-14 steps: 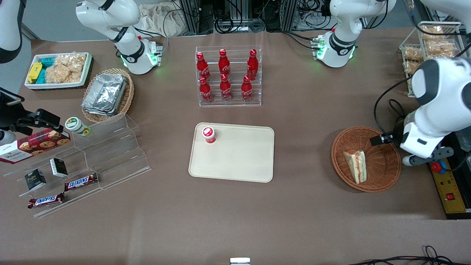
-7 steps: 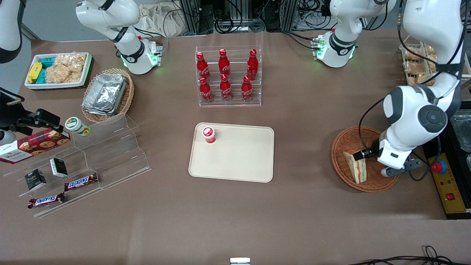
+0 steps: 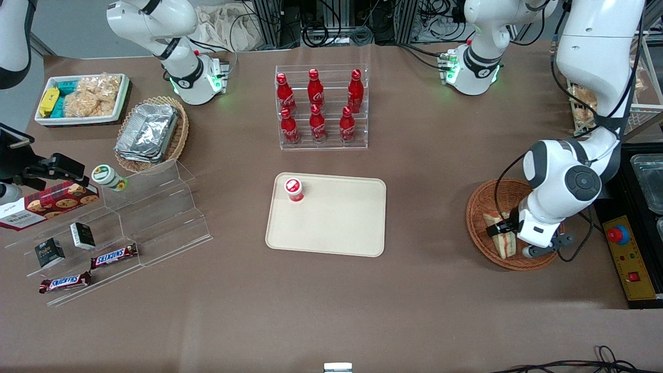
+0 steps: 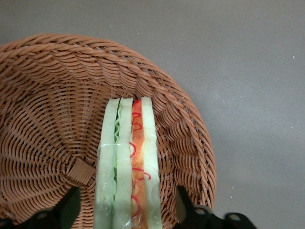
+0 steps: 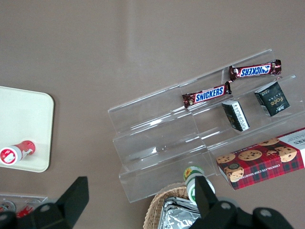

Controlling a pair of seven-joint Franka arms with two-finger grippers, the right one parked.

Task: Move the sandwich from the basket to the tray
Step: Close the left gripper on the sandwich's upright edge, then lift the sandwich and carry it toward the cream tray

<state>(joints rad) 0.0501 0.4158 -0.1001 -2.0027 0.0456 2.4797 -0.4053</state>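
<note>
White left arm bends down, its open claw straddling the sandwich in the basket.

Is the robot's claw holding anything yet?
No. The open gripper straddles the wedge-shaped pale-bread sandwich in the round reddish-brown wicker basket, one finger each side, gaps visible, not yet gripping.

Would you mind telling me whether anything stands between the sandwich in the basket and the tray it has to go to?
Nothing visible does. The gripper straddles the sandwich in the basket, fingers open; bare table lies toward the tray, where only a red-capped bottle stands in one corner.
</note>
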